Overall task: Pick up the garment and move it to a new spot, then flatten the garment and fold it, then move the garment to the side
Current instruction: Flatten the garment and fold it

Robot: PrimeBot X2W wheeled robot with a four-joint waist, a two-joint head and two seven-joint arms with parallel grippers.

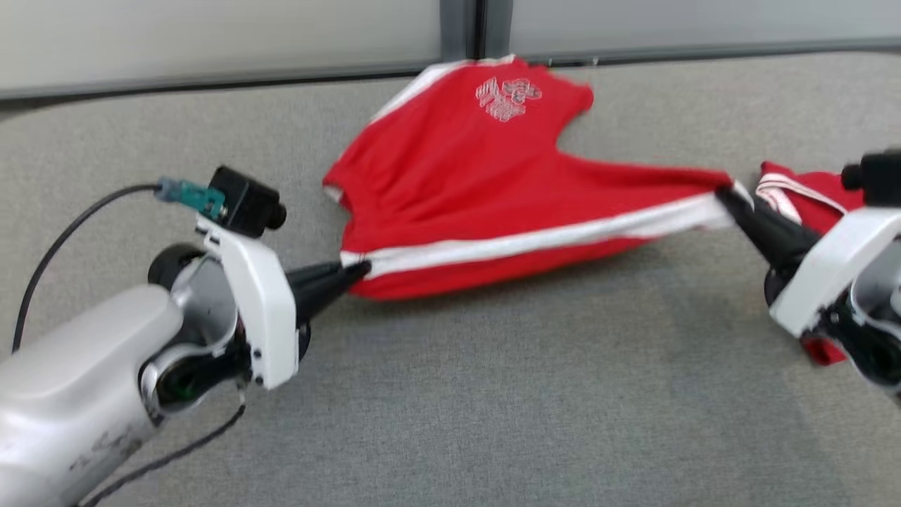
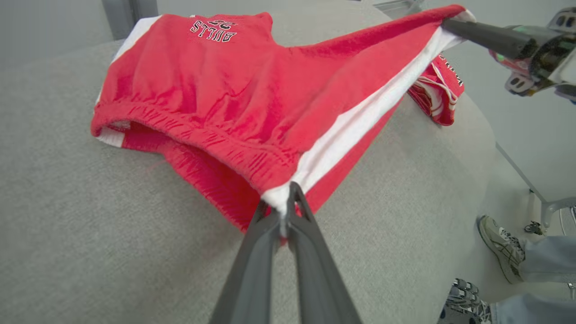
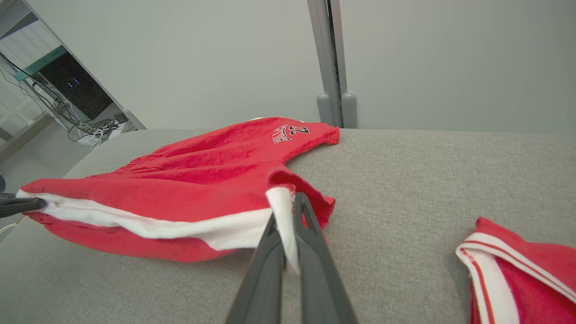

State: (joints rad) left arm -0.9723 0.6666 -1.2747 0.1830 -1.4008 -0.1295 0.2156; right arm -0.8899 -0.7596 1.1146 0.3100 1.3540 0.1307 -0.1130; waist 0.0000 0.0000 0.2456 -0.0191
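Observation:
The garment (image 1: 479,183) is a pair of red shorts with a white side stripe and a printed logo, stretched between both grippers over the grey table (image 1: 450,394). My left gripper (image 1: 357,270) is shut on the waistband corner at the white stripe (image 2: 284,202). My right gripper (image 1: 723,198) is shut on the leg hem end of the same stripe (image 3: 288,216). The held edge hangs taut and lifted; the far half of the shorts (image 3: 252,148) rests on the table near the back edge.
A second red and white garment (image 1: 802,193) lies folded at the table's right, beside my right gripper (image 3: 517,270). A grey partition wall (image 1: 211,35) runs behind the table. A person's shoes (image 2: 499,247) stand on the floor past the table's edge.

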